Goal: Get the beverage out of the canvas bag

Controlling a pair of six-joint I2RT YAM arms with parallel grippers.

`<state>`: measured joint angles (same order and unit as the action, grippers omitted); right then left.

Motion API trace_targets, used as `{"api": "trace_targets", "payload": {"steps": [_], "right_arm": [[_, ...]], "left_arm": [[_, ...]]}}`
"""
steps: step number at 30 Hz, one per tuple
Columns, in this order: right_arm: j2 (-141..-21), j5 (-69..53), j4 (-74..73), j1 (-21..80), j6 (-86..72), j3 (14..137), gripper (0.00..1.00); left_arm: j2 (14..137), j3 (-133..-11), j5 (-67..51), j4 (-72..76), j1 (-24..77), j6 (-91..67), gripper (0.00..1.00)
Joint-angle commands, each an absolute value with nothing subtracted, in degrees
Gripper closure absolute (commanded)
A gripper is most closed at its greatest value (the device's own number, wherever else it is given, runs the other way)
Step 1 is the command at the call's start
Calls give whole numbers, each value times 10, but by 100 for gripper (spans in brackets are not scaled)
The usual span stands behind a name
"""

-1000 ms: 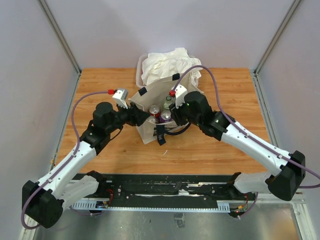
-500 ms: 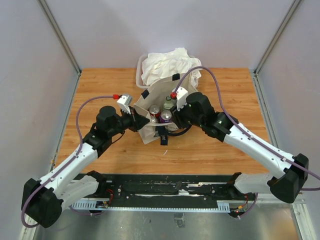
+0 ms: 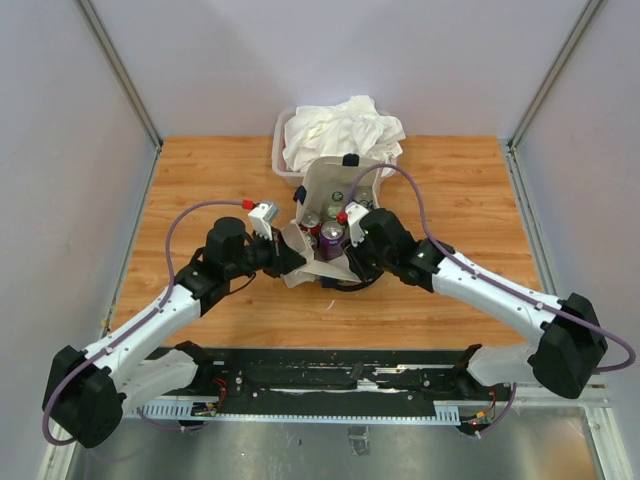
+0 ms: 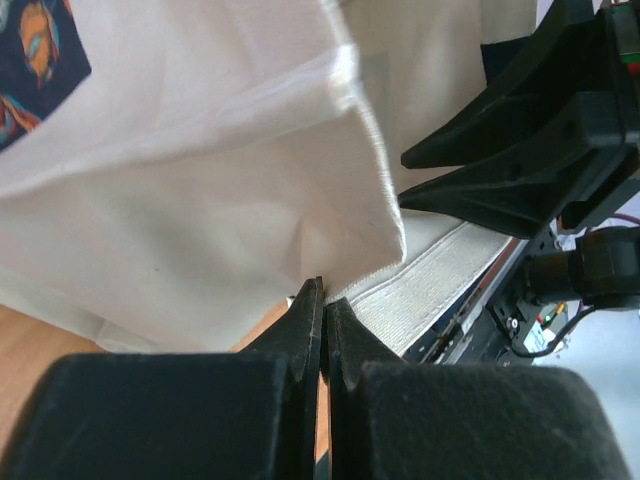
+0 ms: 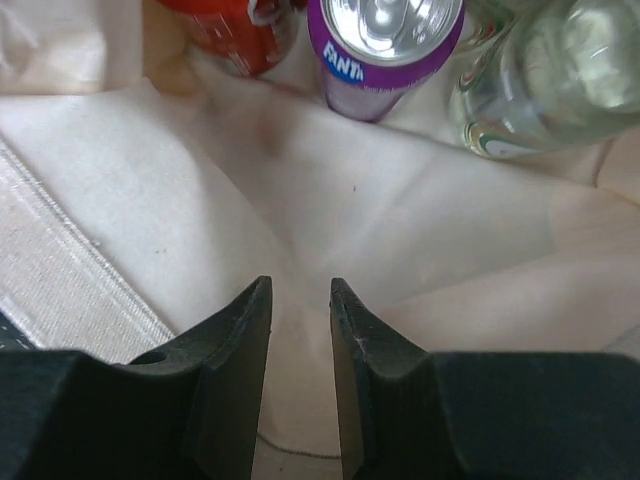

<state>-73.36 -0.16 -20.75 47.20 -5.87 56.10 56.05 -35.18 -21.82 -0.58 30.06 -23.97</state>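
Observation:
The cream canvas bag (image 3: 322, 182) stands mid-table with its mouth up, and its fabric (image 4: 200, 200) fills the left wrist view. Inside stand a purple Fanta can (image 3: 331, 236) (image 5: 385, 40), a red can (image 3: 310, 222) (image 5: 235, 30) and a clear bottle (image 3: 337, 201) (image 5: 545, 80). My left gripper (image 3: 296, 258) (image 4: 322, 292) is shut on the hem of the bag's near-left rim. My right gripper (image 3: 346, 264) (image 5: 300, 290) hangs over the bag's near wall in front of the cans, its jaws a narrow gap apart with a soft canvas fold between them.
A white cloth heap (image 3: 340, 128) sits in a clear plastic tub (image 3: 279, 152) right behind the bag. A navy strap (image 3: 352, 286) loops on the wood at the bag's near side. Grey walls close the table at both sides and at the back.
My left gripper has shut and shifted nearer and lower onto the bag's rim. My right gripper has come nearer and lower while narrowing. The bag's far rim now stands slightly nearer.

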Motion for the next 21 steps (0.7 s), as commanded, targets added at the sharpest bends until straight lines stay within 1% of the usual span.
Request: {"api": "trace_targets", "payload": {"steps": [1, 10, 15, 17, 18, 21], "right_arm": [[-773, -1, -245, 482, -67, 536, 69], [-819, 3, -249, 472, -66, 532, 69], [-830, 26, -249, 466, -71, 547, 62], [-833, 48, -247, 466, -73, 558, 61], [-834, 58, -243, 466, -73, 567, 59], [-836, 79, -230, 465, -74, 588, 42]], "left_arm": [[577, -330, -190, -104, 303, -237, 100], [590, -296, -165, -135, 316, -265, 100], [606, -272, -131, -148, 336, -280, 99], [613, -264, -125, -148, 339, -286, 100], [615, -262, -125, -147, 340, -289, 100], [621, -266, -127, -143, 342, -293, 99]]}}
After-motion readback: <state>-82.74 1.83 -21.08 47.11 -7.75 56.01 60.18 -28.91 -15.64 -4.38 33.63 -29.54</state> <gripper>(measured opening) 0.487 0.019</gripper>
